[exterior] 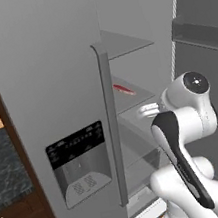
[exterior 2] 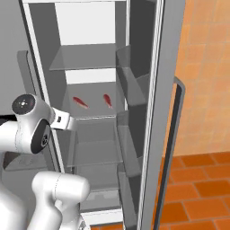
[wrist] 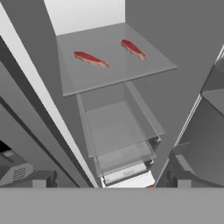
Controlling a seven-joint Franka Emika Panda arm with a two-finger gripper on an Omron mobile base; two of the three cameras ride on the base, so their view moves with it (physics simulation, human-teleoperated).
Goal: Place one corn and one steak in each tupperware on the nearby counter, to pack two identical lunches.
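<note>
Fridge [exterior 2: 148, 67]: right door swung wide open, inside bare grey w/ glass shelves.
Left fridge door [exterior: 52, 90]: shut, long vertical grey handle [exterior: 113, 125] along its right edge.
Dispenser panel [exterior: 80, 163]: dark, set in left door, low.
Steaks: two dark-red strips w/ pale streak, both flat on same glass shelf [wrist: 131, 74], mid height in the fridge.
Steak, left one [wrist: 90, 59]: toward left side of the shelf, lying at a slant; seen also in right base view [exterior 2: 80, 102].
Steak, right one [wrist: 133, 49]: further back and right, apart from the other, not touching; right base view [exterior 2: 108, 100]. Left base view catches one strip [exterior: 123, 89] past the door handle.
Drawer [wrist: 118, 131]: clear bin under the steak shelf, nothing seen in it.
Door bins [exterior 2: 128, 76]: grey, on inner side of the open door.
Arm [exterior: 184, 118]: white w/ dark joints, reaching toward the open fridge compartment.
Gripper [wrist: 109, 186]: fingertips at bottom of hand view, jaws wide apart, nothing between them; well short of the steaks, touching nothing.
Tabletop [exterior: 4, 165]: dark speckled stone, sliver at far left of left base view, brown drawers w/ silver handles below.
Floor [exterior 2: 197, 188]: orange-red tile, right of fridge.
Wall [exterior 2: 206, 67]: orange tile.
</note>
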